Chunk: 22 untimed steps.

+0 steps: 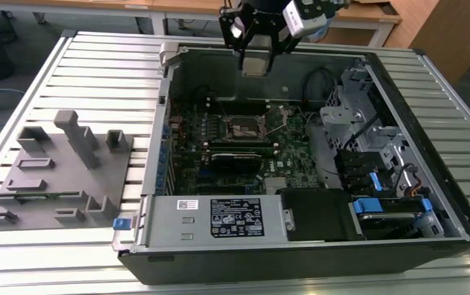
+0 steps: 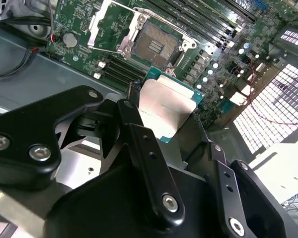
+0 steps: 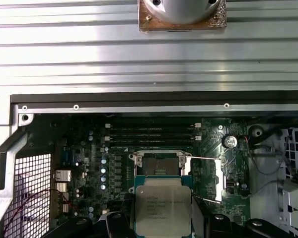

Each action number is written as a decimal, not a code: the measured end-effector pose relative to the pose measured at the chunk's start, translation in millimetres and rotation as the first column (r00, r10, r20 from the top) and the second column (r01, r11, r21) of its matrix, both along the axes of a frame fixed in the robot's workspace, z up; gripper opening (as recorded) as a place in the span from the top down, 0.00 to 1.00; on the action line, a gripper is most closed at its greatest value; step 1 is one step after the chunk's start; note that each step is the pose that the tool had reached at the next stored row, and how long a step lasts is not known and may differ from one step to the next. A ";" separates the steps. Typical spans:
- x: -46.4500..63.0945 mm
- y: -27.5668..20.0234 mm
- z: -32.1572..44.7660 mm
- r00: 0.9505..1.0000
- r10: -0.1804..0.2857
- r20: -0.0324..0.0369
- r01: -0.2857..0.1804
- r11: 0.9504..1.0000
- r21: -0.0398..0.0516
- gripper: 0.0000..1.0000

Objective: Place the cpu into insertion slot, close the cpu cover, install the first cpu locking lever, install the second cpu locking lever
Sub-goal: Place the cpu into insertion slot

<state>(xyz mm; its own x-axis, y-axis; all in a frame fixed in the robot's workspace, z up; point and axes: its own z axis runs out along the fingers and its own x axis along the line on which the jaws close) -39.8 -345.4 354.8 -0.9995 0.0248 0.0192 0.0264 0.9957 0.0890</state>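
My gripper (image 1: 255, 64) hangs above the far side of the open computer case (image 1: 161, 184), shut on the cpu (image 1: 256, 64). The cpu (image 2: 166, 106) is a flat square chip with a pale metallic top, held by two opposite edges between the black fingers (image 2: 139, 134). In the first wrist view the cpu (image 3: 163, 204) sits just short of the insertion slot (image 3: 159, 163). The slot (image 2: 156, 45) lies bare on the green motherboard. Its cpu cover (image 2: 111, 22), a metal frame plate, is flipped open beside it. Thin wire locking levers (image 3: 204, 158) stick out from the socket.
Memory slots (image 3: 151, 134) run beside the socket. A power supply (image 1: 218, 218) fills the case's near side and drive cages (image 1: 357, 117) the exterior view's right. A grey fixture tray (image 1: 54, 172) lies on the slatted table (image 1: 95, 74) at the exterior view's left.
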 end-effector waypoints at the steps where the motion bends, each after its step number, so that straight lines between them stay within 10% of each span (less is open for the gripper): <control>1: 0.0 0.0 -1.1 1.000 0.000 0.000 0.000 1.000 0.000 0.46; 22: -0.1 0.0 -19.4 1.000 0.000 0.001 0.000 1.000 0.000 0.46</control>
<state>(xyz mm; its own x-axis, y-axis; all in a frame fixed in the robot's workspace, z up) -39.9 -345.3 335.3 -0.9995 0.0248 0.0186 0.0263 0.9957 0.0889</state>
